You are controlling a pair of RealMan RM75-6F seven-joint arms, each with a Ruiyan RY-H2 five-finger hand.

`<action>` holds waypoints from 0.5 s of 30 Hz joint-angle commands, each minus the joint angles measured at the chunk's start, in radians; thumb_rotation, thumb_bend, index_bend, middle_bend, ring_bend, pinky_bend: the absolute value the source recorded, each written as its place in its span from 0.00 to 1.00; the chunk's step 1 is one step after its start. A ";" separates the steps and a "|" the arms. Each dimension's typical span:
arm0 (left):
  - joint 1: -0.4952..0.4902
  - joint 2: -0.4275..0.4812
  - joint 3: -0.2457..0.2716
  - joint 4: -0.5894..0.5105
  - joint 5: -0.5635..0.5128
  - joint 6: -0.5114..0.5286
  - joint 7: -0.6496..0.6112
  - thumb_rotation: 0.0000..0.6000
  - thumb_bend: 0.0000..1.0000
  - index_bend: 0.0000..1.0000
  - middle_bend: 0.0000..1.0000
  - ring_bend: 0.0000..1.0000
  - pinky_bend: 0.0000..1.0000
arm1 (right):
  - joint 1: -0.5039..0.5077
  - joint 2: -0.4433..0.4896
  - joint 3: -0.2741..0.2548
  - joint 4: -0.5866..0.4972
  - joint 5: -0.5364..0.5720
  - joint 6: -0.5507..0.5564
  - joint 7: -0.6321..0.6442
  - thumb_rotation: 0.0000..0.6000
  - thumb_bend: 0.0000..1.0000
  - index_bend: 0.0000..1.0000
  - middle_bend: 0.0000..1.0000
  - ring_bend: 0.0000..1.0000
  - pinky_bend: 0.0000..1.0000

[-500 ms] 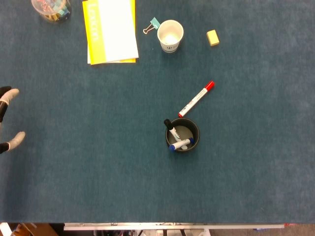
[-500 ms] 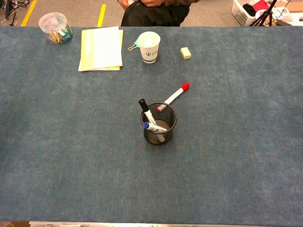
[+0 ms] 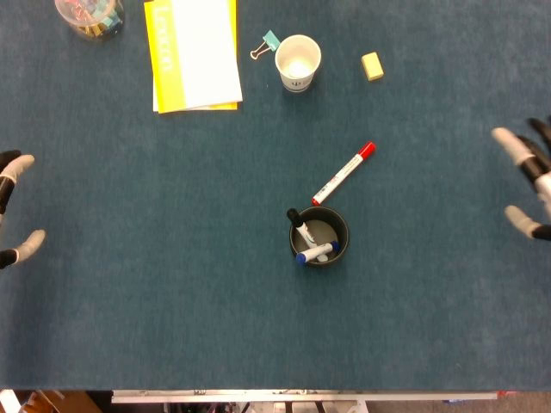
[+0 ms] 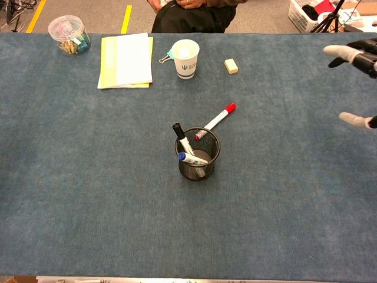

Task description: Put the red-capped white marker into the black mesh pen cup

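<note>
Red-capped white marker (image 3: 343, 174) lies flat on the blue table (image 3: 172, 301), its capped end pointing away from you and its other end just beside the rim of the black mesh pen cup (image 3: 319, 235), which holds two other markers. You are at the reach step; nothing is grasped yet. Your right hand (image 3: 527, 185) sits at the right edge, fingers spread and empty, well apart from the marker. Your left hand (image 3: 15, 209) is at the far left edge, fingers apart, holding nothing. Since the right hand appears nearer, bring it in over the marker's middle, pinch across the barrel, then lift and tip it upright above the cup.
</note>
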 commanded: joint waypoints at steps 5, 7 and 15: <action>0.011 0.006 0.002 -0.001 -0.002 0.014 -0.007 1.00 0.15 0.18 0.18 0.17 0.15 | 0.183 -0.126 0.054 0.059 0.000 -0.211 -0.046 1.00 0.21 0.13 0.22 0.04 0.00; 0.016 0.010 0.003 0.000 -0.003 0.020 -0.010 1.00 0.15 0.18 0.18 0.17 0.15 | 0.227 -0.177 0.062 0.102 0.003 -0.258 -0.056 1.00 0.21 0.18 0.23 0.04 0.00; 0.031 0.023 0.004 0.005 -0.012 0.036 -0.023 1.00 0.15 0.18 0.18 0.17 0.15 | 0.343 -0.354 0.064 0.269 -0.012 -0.344 -0.099 1.00 0.22 0.33 0.26 0.04 0.00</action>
